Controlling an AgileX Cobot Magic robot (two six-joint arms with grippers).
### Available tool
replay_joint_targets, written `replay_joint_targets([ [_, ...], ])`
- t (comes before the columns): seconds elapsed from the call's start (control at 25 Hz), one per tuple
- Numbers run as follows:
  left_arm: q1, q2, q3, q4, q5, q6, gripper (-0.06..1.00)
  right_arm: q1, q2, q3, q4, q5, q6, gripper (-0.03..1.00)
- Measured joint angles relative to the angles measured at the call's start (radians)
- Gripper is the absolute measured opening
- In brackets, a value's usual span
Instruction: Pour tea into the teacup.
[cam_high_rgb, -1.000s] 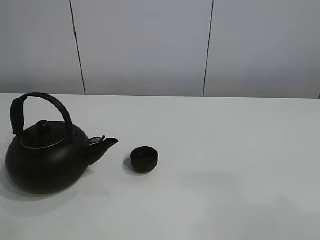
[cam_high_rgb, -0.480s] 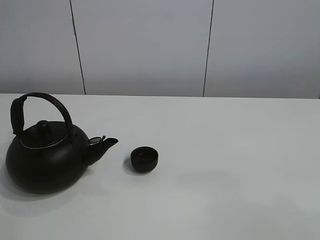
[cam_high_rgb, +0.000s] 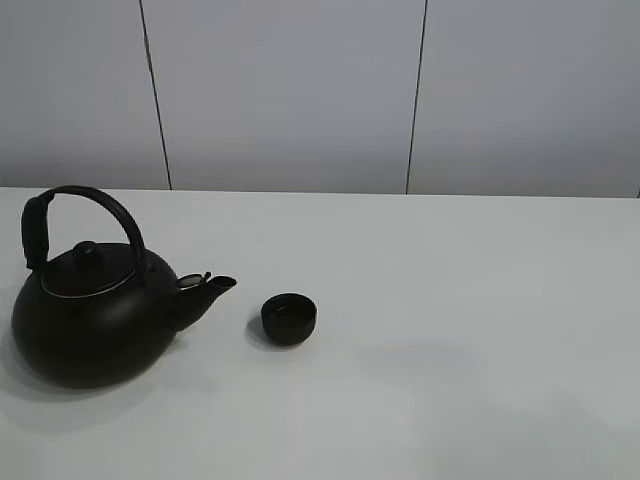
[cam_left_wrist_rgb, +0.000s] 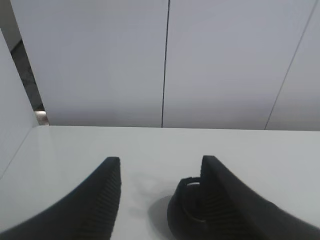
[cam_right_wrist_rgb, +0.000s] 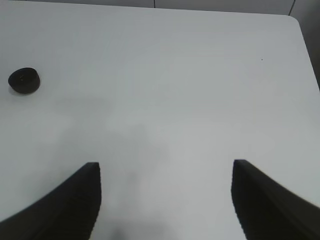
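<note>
- While neither arm shows in the high view, the kettle (cam_high_rgb: 88, 310) sits at the left of the table (cam_high_rgb: 470, 330), on the left arm's side, so I judge that arm the nearer one for lifting it.
- From the left wrist view, the left end effector (cam_left_wrist_rgb: 160, 192) has its jaws apart and empty, with a dark rounded thing, most likely the kettle, low down and partly behind one jaw; how close it is I cannot tell.
- Kettle's long axis runs sideways: the handle (cam_high_rgb: 85, 215) arches over the lid and the spout (cam_high_rgb: 212, 290) points right, toward the teacup (cam_high_rgb: 289, 318).
- Teacup stands upright just beside the spout tip, apart from it, near the middle of the table.
- Right end effector (cam_right_wrist_rgb: 165, 200) also gapes open, holding nothing, over bare table well apart from the teacup (cam_right_wrist_rgb: 23, 80).
- Small, round, matte black and handleless; no tea is visible yet.
</note>
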Motion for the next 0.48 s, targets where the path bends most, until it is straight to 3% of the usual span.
replay_joint_targets([
  [0.2,0.0,-0.29,0.04,0.012,0.177,0.021,0.36,0.0,0.0,0.0,0.0,0.0,0.0,0.51],
  [0.48,-0.001,-0.438,0.296,0.067,0.18,0.022,0.36,0.0,0.0,0.0,0.0,0.0,0.0,0.51],
])
